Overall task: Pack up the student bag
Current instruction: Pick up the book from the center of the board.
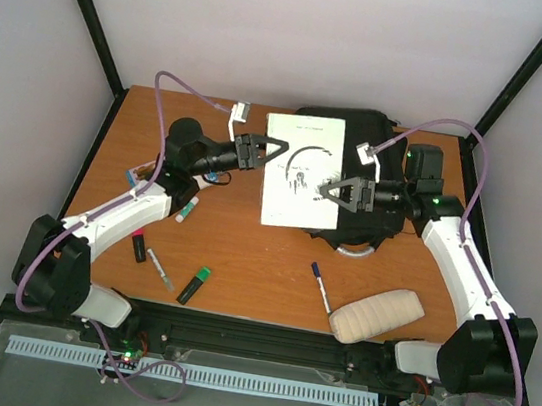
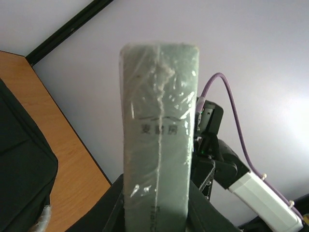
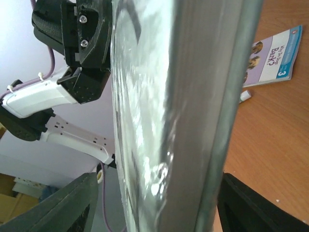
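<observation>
One book (image 1: 301,172) hangs above the bag (image 1: 354,117) at the table's (image 1: 244,250) far side, left gripper (image 1: 261,151) pinching its edge, right gripper (image 1: 336,192) spread around the other; nothing looks packed yet, pen (image 1: 321,287), markers (image 1: 196,286) and pouch (image 1: 377,314) lie outside

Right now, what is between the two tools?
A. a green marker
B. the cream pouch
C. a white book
C: the white book is up over the bag, with the left tool at one edge and the right tool at the other.
</observation>
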Robot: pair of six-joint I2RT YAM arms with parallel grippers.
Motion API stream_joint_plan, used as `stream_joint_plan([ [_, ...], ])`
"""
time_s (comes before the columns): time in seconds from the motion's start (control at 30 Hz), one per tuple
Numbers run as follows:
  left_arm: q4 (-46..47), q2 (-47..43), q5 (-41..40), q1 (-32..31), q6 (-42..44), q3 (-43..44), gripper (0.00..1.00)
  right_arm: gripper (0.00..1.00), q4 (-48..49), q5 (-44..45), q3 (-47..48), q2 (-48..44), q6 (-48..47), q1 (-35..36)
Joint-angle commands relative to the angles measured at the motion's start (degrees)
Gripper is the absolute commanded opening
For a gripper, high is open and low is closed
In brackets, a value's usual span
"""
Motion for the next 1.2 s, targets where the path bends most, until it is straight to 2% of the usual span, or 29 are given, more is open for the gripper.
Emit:
stream_joint_plan([
  [0.0,10.18,-0.98,-3.50,0.00,-6.20,1.61,0.01,0.70,4.67,-2.36,-2.17,-2.37,2.62,-0.08],
  [0.13,13.74,1.10,-3.73,0.00,-9.38,1.98,0.01,0.75,5.82,-2.09,-3.86,-2.93,3.30,0.27],
  [0.23,14.25,1.86,-3.98,0.00,-9.91,2.30,0.01,0.71,6.86,-3.32,-4.27,-2.72,4.30,0.33],
  [0.37,12.04,1.91,-4.14,-0.03,-8.11,2.64,0.01,0.58,7.24,-4.96,-3.73,-2.55,5.19,0.42],
  [0.47,9.56,1.87,-4.28,0.00,-6.02,2.85,0.03,0.40,8.02,-3.80,-3.57,-2.90,6.63,0.39],
  [0.6,6.16,2.79,-4.26,-0.01,-3.38,3.66,0.18,0.20,8.14,-2.56,-3.01,-2.72,7.23,0.21],
  [0.63,5.05,3.15,-4.24,0.00,-2.72,4.07,0.26,0.17,8.09,-2.21,-2.83,-2.61,7.21,0.09],
  [0.73,0.93,3.92,-5.32,0.08,-0.37,5.08,0.67,0.05,7.99,-1.07,-2.30,-2.11,7.57,-0.83],
  [0.8,-1.96,4.19,-6.03,0.16,1.63,5.82,0.78,0.03,7.17,-1.05,-1.34,-1.85,7.32,-2.02],
  [0.87,-5.83,4.06,-6.90,0.26,4.49,6.57,0.82,0.03,5.38,-0.82,0.01,-1.66,6.07,-3.86],
  [1.0,-16.63,3.59,-12.75,0.35,10.90,7.92,0.83,0.03,0.00,4.97,2.29,-2.61,0.21,-9.86],
  [1.17,-34.83,6.86,-24.65,0.35,16.90,13.17,0.77,0.03,-3.46,15.78,-0.41,-4.73,-8.72,-16.58],
])
